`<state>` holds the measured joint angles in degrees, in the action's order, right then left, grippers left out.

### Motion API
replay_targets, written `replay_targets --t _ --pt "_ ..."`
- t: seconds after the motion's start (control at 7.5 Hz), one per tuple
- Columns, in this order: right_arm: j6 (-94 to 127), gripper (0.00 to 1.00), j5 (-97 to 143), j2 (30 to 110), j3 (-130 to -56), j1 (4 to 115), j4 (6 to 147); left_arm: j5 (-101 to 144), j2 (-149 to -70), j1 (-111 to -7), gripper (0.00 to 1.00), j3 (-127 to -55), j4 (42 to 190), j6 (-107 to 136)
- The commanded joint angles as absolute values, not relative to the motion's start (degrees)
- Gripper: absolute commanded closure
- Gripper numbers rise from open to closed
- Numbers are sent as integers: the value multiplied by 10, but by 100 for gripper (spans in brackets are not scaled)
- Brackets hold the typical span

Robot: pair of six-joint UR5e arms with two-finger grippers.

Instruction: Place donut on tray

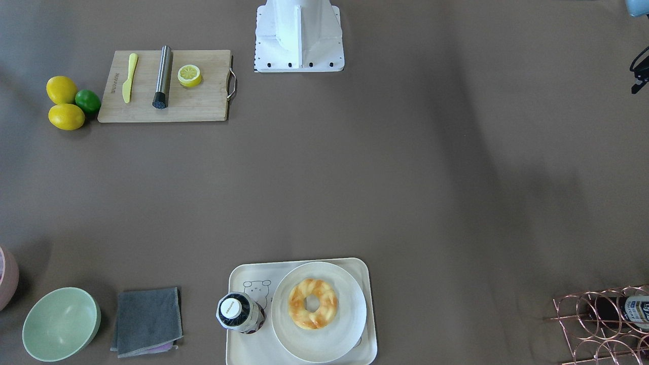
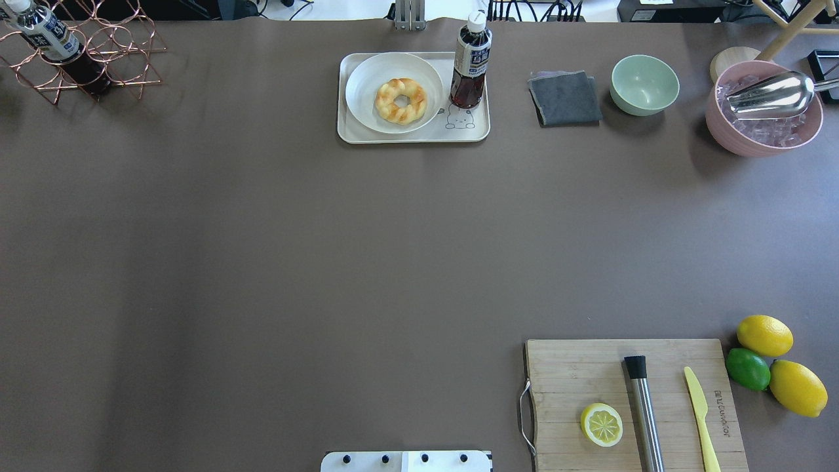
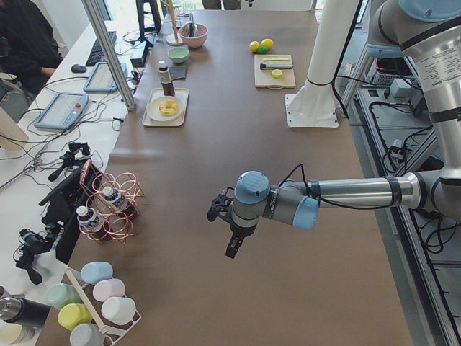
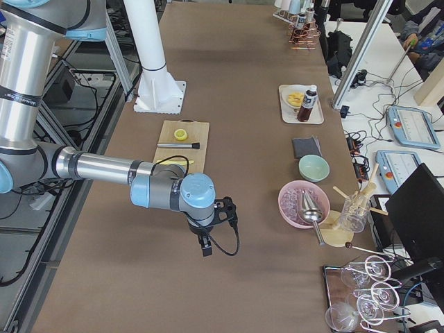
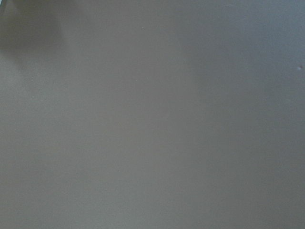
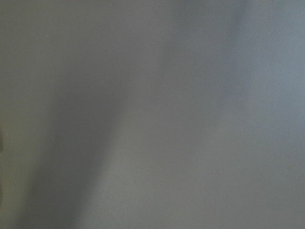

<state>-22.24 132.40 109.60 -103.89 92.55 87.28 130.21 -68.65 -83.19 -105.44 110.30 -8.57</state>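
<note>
Donut (image 2: pixel 400 100): golden twisted ring with browned patches, lying flat at the middle of a round white plate (image 2: pixel 367 72). It rests on the plate and does not touch the tray surface.

Tray (image 2: pixel 419 136): cream, rectangular, with rounded corners and a bear drawing, at the far edge of the brown table (image 2: pixel 262 262). It carries the plate on one half. A dark-liquid bottle (image 2: pixel 470 62) with a white cap stands upright on the other half, just beside the plate.

Left gripper (image 3: pixel 234 247): seen only in the left side view, pointing down above bare table, well apart from the tray. Nothing is visible in it, and I cannot tell how far its fingers are spread.

Right gripper (image 4: pixel 205 246): seen only in the right side view, pointing down over bare table. Nothing is visible in it, and its opening cannot be judged.

Wrist views: plain brown table only.

Other items:
- Folded grey cloth (image 2: pixel 565 98) and pale green bowl (image 2: pixel 644 84), beside the tray.
- Pink bowl (image 2: pixel 721 124) of ice holding a metal scoop (image 2: pixel 770 95).
- Wooden cutting board (image 2: pixel 577 373) bearing a lemon half (image 2: pixel 601 425), a steel muddler (image 2: pixel 643 410) and a yellow knife (image 2: pixel 701 413).
- Two lemons (image 2: pixel 764 335) and a lime (image 2: pixel 747 369), next to the board.
- Copper wire rack (image 2: pixel 98 59) at the far corner on the robot's left.
</note>
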Motion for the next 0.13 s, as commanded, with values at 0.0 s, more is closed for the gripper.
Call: replay_targets --t 0.0 --pt "-221 1 1325 1096 -1039 925 874 1303 -686 -832 3 -1055 1103 -85"
